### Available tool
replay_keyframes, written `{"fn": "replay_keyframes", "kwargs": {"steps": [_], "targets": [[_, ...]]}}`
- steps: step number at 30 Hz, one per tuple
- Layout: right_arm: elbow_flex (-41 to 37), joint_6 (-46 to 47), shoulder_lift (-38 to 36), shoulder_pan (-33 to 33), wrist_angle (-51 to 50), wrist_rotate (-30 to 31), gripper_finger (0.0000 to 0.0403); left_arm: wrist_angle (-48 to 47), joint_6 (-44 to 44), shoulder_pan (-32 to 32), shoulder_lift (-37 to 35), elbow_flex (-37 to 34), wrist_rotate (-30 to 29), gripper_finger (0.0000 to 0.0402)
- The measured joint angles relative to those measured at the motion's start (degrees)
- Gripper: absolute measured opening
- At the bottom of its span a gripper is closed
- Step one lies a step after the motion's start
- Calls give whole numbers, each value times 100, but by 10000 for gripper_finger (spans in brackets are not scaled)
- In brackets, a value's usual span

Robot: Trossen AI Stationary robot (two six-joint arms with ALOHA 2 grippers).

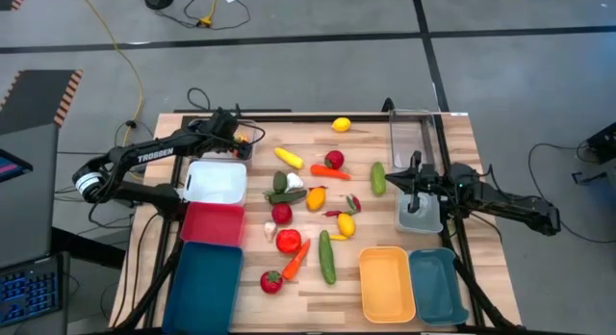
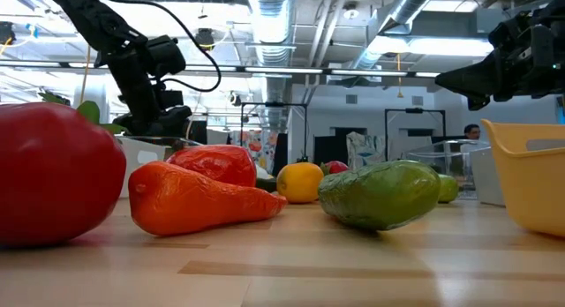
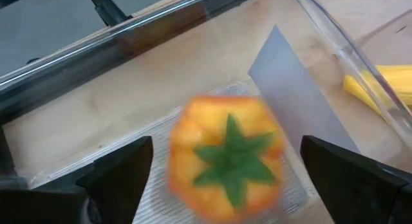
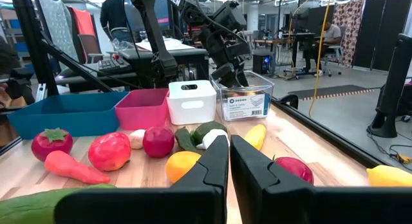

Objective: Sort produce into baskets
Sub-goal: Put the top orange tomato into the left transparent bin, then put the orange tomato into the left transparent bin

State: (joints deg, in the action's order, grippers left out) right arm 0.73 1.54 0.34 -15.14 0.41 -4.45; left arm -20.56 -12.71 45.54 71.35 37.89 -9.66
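My left gripper [image 3: 225, 143] stands open over a clear basket [image 1: 252, 135] at the table's far left corner. An orange toy fruit with a green star-shaped stalk [image 3: 225, 156] shows blurred between the fingers, over the basket's floor, with a gap on each side. From the right wrist view the same gripper [image 4: 228, 73] points down into that clear basket [image 4: 248, 103]. My right gripper [image 4: 230, 147] is shut and holds nothing; it hangs level at the table's right side [image 1: 416, 179]. The rest of the produce [image 1: 313, 195] lies loose on the table's middle.
White [image 1: 216, 181], pink-red [image 1: 212, 222] and dark teal [image 1: 205, 287] baskets line the left edge. Orange-yellow [image 1: 387, 283] and teal [image 1: 436, 285] baskets sit near right. A tall clear basket [image 1: 412, 133] stands far right, a pale one [image 1: 421, 218] under my right arm.
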Motion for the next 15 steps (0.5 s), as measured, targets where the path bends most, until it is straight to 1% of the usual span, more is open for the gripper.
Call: {"fn": "replay_keyframes", "kwargs": {"steps": [3,8,11,15], "targets": [[0,0,0,0,-1,0,47,64,25,0,-19,0,101,396],[0,0,0,-2,-1,0,47,74,524,0,-182,242,487,394],[0,0,0,-1,-1,0,47,80,731,-2,-354,446,956,394],[0,0,0,0,-1,0,47,151,755,-63,-666,682,1582,394]]}}
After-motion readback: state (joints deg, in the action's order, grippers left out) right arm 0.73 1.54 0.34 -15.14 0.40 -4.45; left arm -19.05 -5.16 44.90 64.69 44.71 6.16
